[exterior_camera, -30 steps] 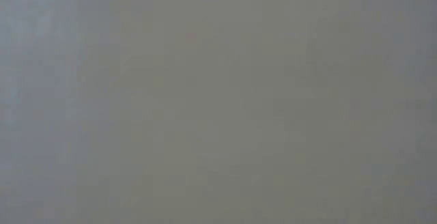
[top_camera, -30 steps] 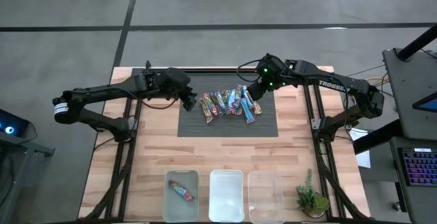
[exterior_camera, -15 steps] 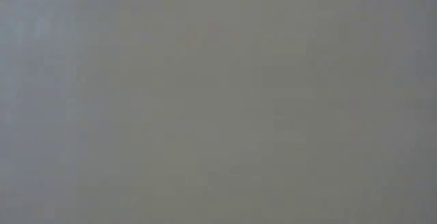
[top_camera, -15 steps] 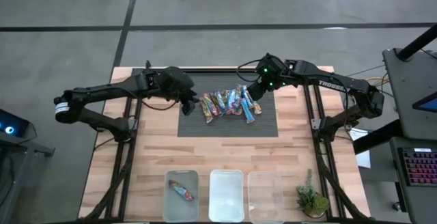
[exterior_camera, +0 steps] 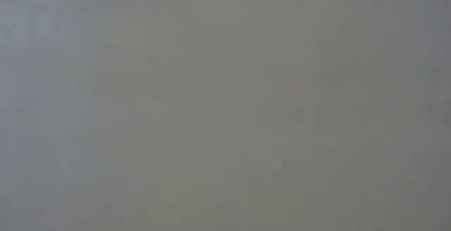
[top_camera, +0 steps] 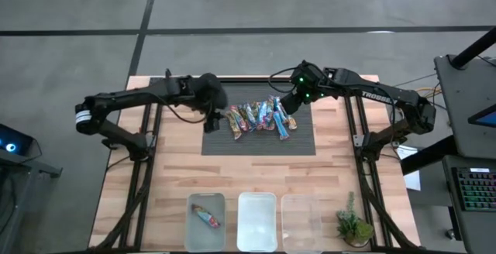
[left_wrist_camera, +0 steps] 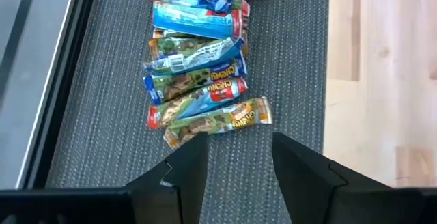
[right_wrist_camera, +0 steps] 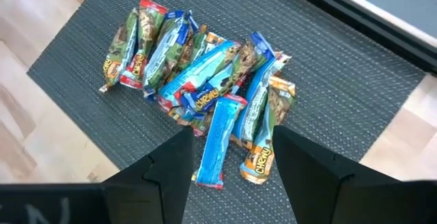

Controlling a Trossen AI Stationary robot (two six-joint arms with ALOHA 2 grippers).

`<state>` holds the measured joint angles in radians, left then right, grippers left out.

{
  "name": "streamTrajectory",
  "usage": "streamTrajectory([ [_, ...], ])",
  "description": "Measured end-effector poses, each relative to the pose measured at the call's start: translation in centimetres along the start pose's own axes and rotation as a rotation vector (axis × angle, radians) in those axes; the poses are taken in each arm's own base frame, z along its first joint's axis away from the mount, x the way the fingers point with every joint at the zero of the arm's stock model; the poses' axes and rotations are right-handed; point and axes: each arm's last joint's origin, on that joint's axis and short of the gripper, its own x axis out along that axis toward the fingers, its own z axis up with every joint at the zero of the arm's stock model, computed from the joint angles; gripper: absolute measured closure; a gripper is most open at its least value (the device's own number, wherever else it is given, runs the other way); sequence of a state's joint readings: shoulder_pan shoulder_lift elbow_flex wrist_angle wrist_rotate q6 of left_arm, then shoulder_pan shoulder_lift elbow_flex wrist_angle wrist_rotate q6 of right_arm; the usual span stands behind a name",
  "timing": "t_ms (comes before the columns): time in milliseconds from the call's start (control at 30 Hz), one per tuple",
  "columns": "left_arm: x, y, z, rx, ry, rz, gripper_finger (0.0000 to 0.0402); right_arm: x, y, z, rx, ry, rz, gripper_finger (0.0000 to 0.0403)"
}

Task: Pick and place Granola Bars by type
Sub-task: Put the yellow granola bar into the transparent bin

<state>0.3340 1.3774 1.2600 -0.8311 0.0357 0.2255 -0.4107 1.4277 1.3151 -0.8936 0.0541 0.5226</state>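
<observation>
The left gripper (left_wrist_camera: pixel 235 166) hangs well above the dark ribbed mat (top_camera: pixel 302 139), its two fingers standing apart with nothing between them. Just beyond the fingertips lies the nearest of the Granola Bars (left_wrist_camera: pixel 217 121) — an orange-ended Chewy bar at the left end of the pile, lying crosswise to the gripper's reach, so its long axis runs roughly in line with the gap between the fingers rather than across it. From that I judge the wrist would need a turn before the fingers could close across the bar's narrow width. Behind it the other bars stack in a loose row, most of them parallel to it and overlapping.

The right gripper (right_wrist_camera: pixel 229 159) hovers over the opposite end of the same pile, fingers likewise apart and empty. A blue-wrapped bar (right_wrist_camera: pixel 217 142) and an orange-ended one (right_wrist_camera: pixel 268 132) lie closest to it, both pointing roughly toward the gripper, long axes along its line of approach.

In the high view the pile (top_camera: pixel 260 118) sits on the mat between the two grippers, the left gripper (top_camera: pixel 215 120) close at its left edge. Three clear bins stand along the table's front edge; the left bin (top_camera: pixel 205 229) holds one bar already, so most of the sorting looks still to do.
</observation>
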Motion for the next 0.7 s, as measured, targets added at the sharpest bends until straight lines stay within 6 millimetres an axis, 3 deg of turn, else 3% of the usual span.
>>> streamTrajectory([
  [200, 1.3, 0.2, 0.8, 0.076, 0.025, -0.006, 0.0255, 0.0, 0.0, 0.0, -0.003, 0.005, 0.009, 0.0213],
  [367, 2.7, 0.8, 1.1, -0.04, 0.058, 0.025, 0.0255, 0.0, 0.0, 0.0, -0.002, 0.005, 0.009, 0.0213],
  [500, 3.7, 1.5, 1.4, -0.29, 0.079, 0.106, 0.0255, 0.0, 0.0, 0.0, -0.002, 0.004, 0.009, 0.0213],
  [700, 4.8, 2.7, 2.2, -0.931, 0.048, 0.17, 0.0255, 0.0, 0.0, 0.0, -0.002, 0.004, 0.009, 0.0213],
])
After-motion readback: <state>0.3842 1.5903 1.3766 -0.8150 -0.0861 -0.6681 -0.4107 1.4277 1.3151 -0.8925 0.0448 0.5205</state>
